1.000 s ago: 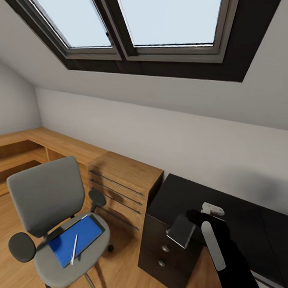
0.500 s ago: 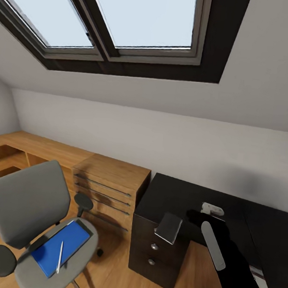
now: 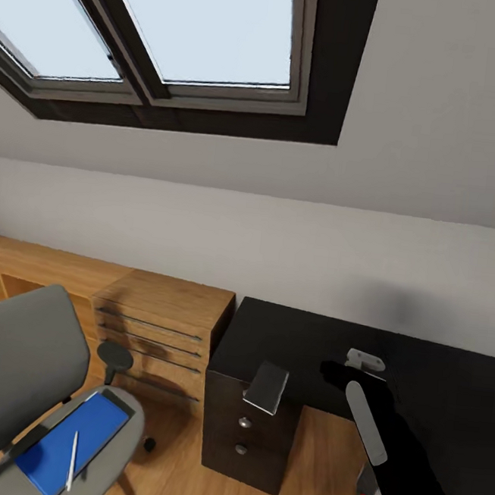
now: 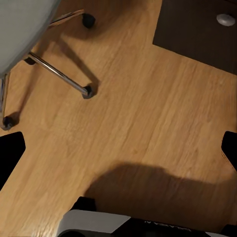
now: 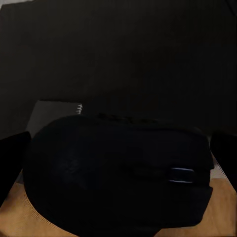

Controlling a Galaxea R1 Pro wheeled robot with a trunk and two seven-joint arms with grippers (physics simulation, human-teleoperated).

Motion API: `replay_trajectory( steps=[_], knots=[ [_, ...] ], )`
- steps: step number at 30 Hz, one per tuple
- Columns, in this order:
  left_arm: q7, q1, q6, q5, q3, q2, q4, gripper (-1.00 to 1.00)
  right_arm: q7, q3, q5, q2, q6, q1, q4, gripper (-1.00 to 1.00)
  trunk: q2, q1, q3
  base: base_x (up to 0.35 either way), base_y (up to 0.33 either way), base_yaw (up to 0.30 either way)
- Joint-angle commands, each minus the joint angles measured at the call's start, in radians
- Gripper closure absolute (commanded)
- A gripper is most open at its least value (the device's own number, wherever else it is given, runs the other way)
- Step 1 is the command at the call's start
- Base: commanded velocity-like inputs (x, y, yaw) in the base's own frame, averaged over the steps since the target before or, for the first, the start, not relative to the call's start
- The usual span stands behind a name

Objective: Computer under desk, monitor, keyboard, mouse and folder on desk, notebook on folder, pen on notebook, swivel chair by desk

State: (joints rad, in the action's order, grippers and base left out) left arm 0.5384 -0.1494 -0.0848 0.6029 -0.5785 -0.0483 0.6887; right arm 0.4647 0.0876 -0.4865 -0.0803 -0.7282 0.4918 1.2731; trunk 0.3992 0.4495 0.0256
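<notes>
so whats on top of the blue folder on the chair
A thin white pen lies on the blue folder, which rests on the swivel chair seat. The folder's near end is in view, with nothing else on it.

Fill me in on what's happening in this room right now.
The robot's right gripper is carrying the mouse, held above the corner of the black desk, where the notebook lies over the edge by the drawers. The blue folder with the pen on it sits on the swivel chair. The left gripper hangs open over the wooden floor.
</notes>
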Motion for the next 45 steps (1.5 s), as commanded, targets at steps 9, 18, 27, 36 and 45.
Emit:
replay_trajectory(
  steps=[9,18,27,36,45],
  knots=[
    [0.009,0.0,0.022,0.006,-0.003,0.001,0.002,-1.0,0.006,0.003,-0.01,-0.042,0.0,0.001,-0.04,1.0,0.001,0.0,0.009,0.0,0.0,-0.246],
    [0.01,-0.001,0.023,0.005,-0.002,0.002,0.002,-1.0,0.006,0.001,-0.008,-0.045,0.003,0.001,-0.079,1.0,0.001,0.0,0.018,0.0,0.0,-0.248],
    [0.01,-0.001,0.023,0.006,-0.003,0.001,0.002,-1.0,0.005,0.0,-0.009,-0.08,0.006,0.001,-0.093,1.0,0.001,0.0,0.026,0.0,0.0,-0.248],
    [0.009,0.0,0.022,0.006,-0.004,-0.001,-0.003,-1.0,0.005,0.004,-0.008,-0.081,0.047,0.001,-0.15,1.0,0.001,0.0,0.035,0.0,0.0,-0.248],
    [0.009,0.0,0.023,0.005,-0.005,-0.012,-0.022,-1.0,0.005,0.008,-0.009,-0.079,0.056,0.001,-0.161,1.0,0.001,0.0,0.044,0.0,0.0,-0.237]
  ],
)
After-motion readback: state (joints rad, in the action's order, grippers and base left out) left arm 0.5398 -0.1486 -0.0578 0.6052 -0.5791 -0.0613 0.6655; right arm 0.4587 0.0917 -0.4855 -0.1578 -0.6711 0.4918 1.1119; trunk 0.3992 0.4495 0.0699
